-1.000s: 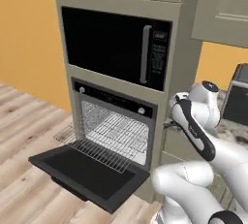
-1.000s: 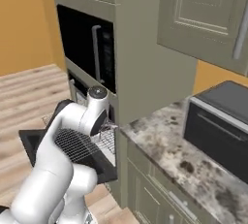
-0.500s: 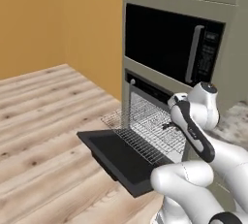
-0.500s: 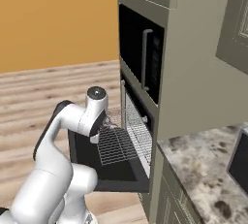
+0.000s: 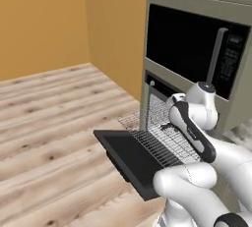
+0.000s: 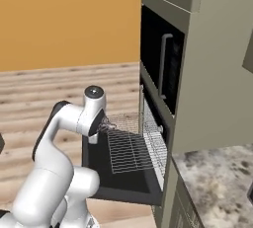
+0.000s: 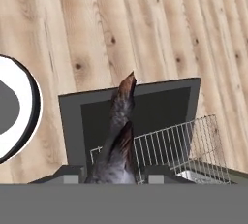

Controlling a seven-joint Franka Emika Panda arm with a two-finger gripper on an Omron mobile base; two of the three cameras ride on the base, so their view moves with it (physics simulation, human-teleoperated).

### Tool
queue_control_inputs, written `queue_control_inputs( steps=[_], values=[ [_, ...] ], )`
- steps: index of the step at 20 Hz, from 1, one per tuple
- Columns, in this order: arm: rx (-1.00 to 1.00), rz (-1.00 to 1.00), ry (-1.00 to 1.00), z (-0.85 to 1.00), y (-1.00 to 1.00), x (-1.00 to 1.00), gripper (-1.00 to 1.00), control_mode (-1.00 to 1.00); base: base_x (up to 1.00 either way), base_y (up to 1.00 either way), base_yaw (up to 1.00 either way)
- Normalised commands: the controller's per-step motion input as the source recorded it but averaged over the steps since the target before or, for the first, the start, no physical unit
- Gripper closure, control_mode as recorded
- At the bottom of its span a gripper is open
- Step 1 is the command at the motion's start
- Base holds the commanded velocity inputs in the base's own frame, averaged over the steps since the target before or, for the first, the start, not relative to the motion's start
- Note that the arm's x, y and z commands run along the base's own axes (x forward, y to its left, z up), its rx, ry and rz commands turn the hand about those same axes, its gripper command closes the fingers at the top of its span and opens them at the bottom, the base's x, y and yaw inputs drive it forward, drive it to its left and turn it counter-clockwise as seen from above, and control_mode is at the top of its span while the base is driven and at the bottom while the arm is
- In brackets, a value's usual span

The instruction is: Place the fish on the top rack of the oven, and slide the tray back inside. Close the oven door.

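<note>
Currently | fish [image 7: 118,136]: lower centre of hand view, pinched at its broad end by my gripper [image 7: 117,173] | judged soft, slippery, light | top rack [image 6: 129,150] pulled out over open oven door [image 5: 129,158], mid-frame.

Non-task surroundings, kitchen corner
Black built-in microwave with grey vertical handle [image 5: 197,54] set in olive-grey cabinetry; light wooden plank floor [image 5: 54,118]; orange wall [image 5: 42,22]; speckled stone countertop [image 6: 217,182].

Two base views flank the arm, sharing oven door [image 5: 129,158], hand view looks down
</note>
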Motion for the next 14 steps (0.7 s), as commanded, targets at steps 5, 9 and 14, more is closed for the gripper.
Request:
queue_control_inputs(
  steps=[5, 9, 14],
  values=[
    [0.00, 0.00, 0.00, 0.00, 0.00, 0.00, 1.00, 1.00, 0.56, -0.13, 0.09],
    [0.00, 0.00, 0.00, 0.00, 0.00, 0.00, 1.00, -1.00, 0.03, -0.02, 0.05],
    [0.00, 0.00, 0.00, -0.08, 0.00, 0.09, 1.00, -1.00, 0.00, 0.00, 0.00]
  ],
)
